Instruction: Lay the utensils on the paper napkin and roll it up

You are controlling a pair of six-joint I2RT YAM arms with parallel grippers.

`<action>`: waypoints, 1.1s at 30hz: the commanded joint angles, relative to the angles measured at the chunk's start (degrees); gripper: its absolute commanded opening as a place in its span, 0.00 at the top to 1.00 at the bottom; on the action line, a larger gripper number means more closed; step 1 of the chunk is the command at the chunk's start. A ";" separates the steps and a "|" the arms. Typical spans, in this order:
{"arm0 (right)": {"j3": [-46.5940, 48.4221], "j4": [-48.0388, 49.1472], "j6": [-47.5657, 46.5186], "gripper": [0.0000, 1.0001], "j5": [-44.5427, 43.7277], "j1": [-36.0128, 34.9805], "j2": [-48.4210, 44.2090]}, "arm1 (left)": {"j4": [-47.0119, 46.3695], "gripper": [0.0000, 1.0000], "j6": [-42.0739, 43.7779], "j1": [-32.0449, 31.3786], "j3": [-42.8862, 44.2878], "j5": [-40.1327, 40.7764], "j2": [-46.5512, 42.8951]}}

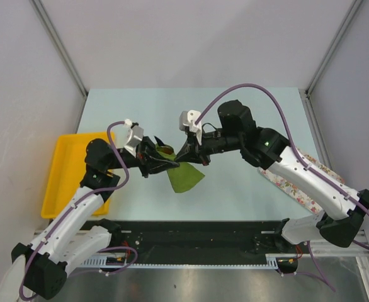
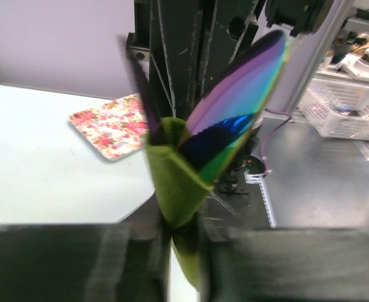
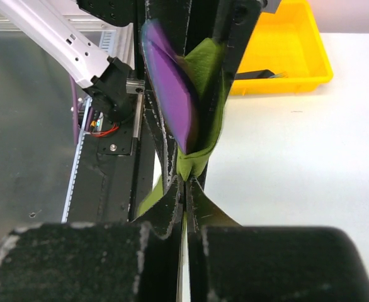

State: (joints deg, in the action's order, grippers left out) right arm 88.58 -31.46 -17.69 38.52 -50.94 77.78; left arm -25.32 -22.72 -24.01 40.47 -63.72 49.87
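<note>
Both arms met over the middle of the pale table point(image 1: 247, 119).

- Left gripper point(image 2: 183, 245): fingers pressed together on the lower part of the thin olive-green paper napkin point(image 2: 172, 182).
- Right gripper point(image 3: 186, 214): fingers likewise closed tight on a fold of the napkin, facing the left one from the opposite side.
- Napkin was wrapped in a cone around a slim utensil with a glossy oval head point(image 2: 235, 107) of purple, blue and green sheen. The head stuck up out of the fold.
- From above, a loose green corner fanned out below the fingers. Could not tell whether it touched the table.
- Yellow plastic tray point(image 3: 285, 50) sat at far left with a dark slim piece point(image 3: 260, 74) in it, too small to identify.
- White cloth with pink floral print point(image 2: 112, 129) lay at right.
</note>
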 commanded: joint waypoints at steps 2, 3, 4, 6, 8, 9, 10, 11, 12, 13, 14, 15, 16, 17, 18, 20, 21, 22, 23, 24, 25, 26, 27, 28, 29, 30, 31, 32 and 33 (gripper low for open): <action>-0.24 6.15 0.82 1.00 -2.22 -0.30 -4.21 | -1.67 1.00 0.21 -0.60 -0.13 0.00 -0.12; -0.42 6.59 1.34 1.00 -2.49 -0.30 -4.65 | -0.53 1.00 0.66 -0.51 -0.04 0.09 -0.12; -0.51 6.76 1.61 1.00 -2.84 -0.13 -4.91 | -0.08 1.00 0.92 -0.51 0.14 0.35 0.14; -0.33 6.68 2.83 0.93 -3.36 -0.21 -5.09 | 0.53 1.00 0.92 -0.51 0.66 0.53 0.41; -0.33 6.15 3.45 0.69 -4.68 -0.21 -5.44 | 1.06 1.00 0.75 -0.34 1.54 0.62 0.93; -0.33 4.67 3.45 0.48 -5.21 -0.04 -5.53 | 1.15 1.00 0.49 -0.16 1.89 0.44 1.02; -0.16 3.70 3.28 0.38 -6.26 0.14 -6.05 | 1.41 1.00 0.57 0.10 2.33 0.27 1.20; -0.24 2.56 3.11 0.31 -6.53 0.31 -6.32 | 1.94 1.00 0.83 0.36 2.68 0.27 1.37; -0.25 0.02 2.93 0.24 -6.36 0.83 -6.58 | 2.73 1.00 1.10 0.63 3.38 0.35 1.37; -0.07 -1.57 2.14 0.23 -6.09 1.10 -7.11 | 2.99 1.00 1.45 0.98 3.65 0.09 1.46; -0.07 -3.41 1.35 0.23 -5.66 1.19 -7.11 | 4.04 1.00 1.89 0.98 4.26 0.00 1.64; -0.24 -7.00 0.65 0.23 -5.91 1.37 -7.37 | 4.83 1.00 2.59 1.16 4.70 -0.34 1.72; -1.29 -8.51 -0.31 0.23 -6.44 1.54 -7.73 | 5.28 1.00 2.85 1.25 5.14 -0.61 1.90; -2.00 -11.05 -0.67 0.23 -6.36 1.98 -8.08 | 5.89 1.00 2.86 1.25 5.67 -0.79 2.16; -2.61 -12.03 -0.85 0.24 -5.83 2.85 -8.52 | 6.07 1.00 3.03 1.33 5.85 -1.14 2.25; -4.98 -13.70 -1.20 0.27 -5.39 3.39 -9.48 | 5.90 1.00 2.95 1.60 6.03 -1.05 2.08; -6.04 -14.06 -1.64 0.27 -5.39 3.56 -9.75 | 5.72 1.00 2.34 1.60 6.11 -1.31 2.25; -7.00 -14.41 -1.99 0.27 -5.74 3.65 -10.01 | 5.46 1.00 2.07 1.68 6.29 -1.75 2.25; -8.49 -14.68 -2.34 0.29 -5.91 3.83 -10.28 | 5.20 1.00 1.54 1.69 6.46 -1.84 2.43; -8.94 -14.77 -2.35 0.31 -5.48 4.09 -10.19 | 5.02 1.00 0.76 1.69 6.55 -1.84 2.34; -9.38 -14.77 -2.35 0.33 -5.13 4.44 -10.10 | 5.02 1.00 0.49 1.60 6.64 -1.76 2.51; -9.82 -14.94 -2.52 0.36 -4.78 4.62 -9.67 | 5.11 1.00 0.31 1.68 6.90 -1.84 2.43; -9.74 -15.03 -2.61 0.38 -4.08 4.71 -9.40 | 5.19 1.00 0.13 1.60 6.99 -1.84 2.60; -9.56 -15.38 -2.70 0.40 -3.72 4.71 -9.14 | 5.19 1.00 0.05 1.68 7.08 -2.10 2.78; -9.39 -15.64 -2.78 0.47 -3.54 4.79 -8.70 | 5.19 1.00 -0.04 1.69 7.25 -2.11 2.78; -9.30 -15.65 -3.05 0.52 -3.28 4.80 -8.17 | 5.02 1.00 -0.30 1.60 7.34 -2.28 2.95; -9.30 -15.65 -3.31 0.58 -3.19 4.88 -7.91 | 4.41 1.00 -0.57 1.60 7.34 -2.37 3.13; -9.21 -15.47 -3.49 0.74 -3.02 5.06 -7.73 | 4.06 1.00 -0.83 1.60 7.43 -2.63 3.22; -9.12 -15.21 -3.23 0.81 -2.84 5.23 -7.21 | 3.79 1.00 -1.44 1.60 7.43 -2.72 3.31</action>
State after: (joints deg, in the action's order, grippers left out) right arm 78.50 -46.81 -20.18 34.02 -46.30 69.76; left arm -18.09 -22.28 -22.68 44.80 -64.90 52.95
